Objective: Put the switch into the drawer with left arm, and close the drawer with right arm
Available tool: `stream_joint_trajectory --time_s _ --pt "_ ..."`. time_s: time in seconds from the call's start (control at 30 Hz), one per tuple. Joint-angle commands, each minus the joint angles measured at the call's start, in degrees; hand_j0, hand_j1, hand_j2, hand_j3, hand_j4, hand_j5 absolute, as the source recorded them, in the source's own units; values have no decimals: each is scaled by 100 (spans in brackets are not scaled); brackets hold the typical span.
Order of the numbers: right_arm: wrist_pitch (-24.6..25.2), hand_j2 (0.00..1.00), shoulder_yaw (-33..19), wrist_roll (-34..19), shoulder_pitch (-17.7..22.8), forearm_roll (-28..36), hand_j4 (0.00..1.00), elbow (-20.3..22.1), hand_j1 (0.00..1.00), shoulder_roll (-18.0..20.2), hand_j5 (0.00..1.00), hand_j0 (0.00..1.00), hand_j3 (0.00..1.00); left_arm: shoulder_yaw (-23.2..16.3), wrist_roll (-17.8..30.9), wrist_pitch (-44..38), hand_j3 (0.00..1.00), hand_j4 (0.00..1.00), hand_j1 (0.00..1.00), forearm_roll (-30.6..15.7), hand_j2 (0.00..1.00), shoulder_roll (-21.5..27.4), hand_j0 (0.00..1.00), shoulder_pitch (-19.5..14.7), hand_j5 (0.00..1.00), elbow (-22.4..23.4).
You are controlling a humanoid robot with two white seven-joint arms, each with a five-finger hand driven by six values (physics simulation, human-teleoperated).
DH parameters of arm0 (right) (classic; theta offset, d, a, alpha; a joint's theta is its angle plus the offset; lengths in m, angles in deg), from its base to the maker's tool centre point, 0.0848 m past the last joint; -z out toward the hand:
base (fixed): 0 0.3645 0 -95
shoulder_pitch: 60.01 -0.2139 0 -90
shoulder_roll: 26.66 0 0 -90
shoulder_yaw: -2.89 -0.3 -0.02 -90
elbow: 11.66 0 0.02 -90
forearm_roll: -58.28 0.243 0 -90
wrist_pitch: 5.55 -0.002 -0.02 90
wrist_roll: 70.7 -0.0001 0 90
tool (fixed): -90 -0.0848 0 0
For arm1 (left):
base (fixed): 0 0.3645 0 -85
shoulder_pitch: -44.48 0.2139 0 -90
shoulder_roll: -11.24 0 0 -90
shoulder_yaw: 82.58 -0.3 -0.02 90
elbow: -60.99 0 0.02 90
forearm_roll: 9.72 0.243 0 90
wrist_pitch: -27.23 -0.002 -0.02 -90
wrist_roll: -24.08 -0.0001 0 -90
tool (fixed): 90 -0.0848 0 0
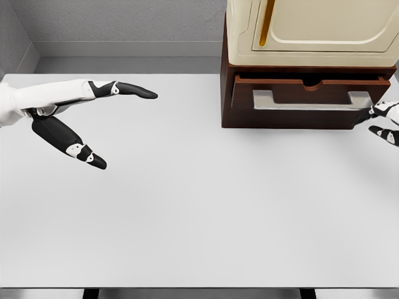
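Drawer (299, 99) near right hand (385, 121), left hand (81, 124) apart

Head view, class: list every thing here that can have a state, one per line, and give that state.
Dark brown wooden drawer with a grey handle: pulled slightly out, almost closed; its inside is hidden.
Cream cabinet door above the drawer: closed.
White left hand: open, fingers spread, holding nothing, above the white table.
White right hand: at the drawer's right end, mostly cut off; grip unclear.
Switch: not visible.

one drawer (304, 99), one cream cabinet (312, 28), one table (199, 205), two hands: left hand (87, 124), right hand (385, 121).
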Motion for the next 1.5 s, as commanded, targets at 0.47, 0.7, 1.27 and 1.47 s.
stream_joint_trajectory --time_s 0.47,0.7,1.27,1.47 --pt "21 54 236 4 -352 -118 54 -282 54 -226 54 54 54 9 -2 -15 100 100 100 -41 100 4 100 0 100 -5" --pt "21 54 403 4 -624 -197 54 -537 54 -261 54 54 54 9 -2 -15 100 100 100 -41 100 4 100 0 100 4" --pt "21 58 420 4 -809 -285 58 -932 58 -261 58 58 58 9 -2 -15 100 100 100 -50 100 4 100 0 100 4" --pt "21 60 385 4 -774 -277 60 -1046 60 -244 60 60 60 9 -2 -23 100 100 100 -50 100 13 100 53 100 13"
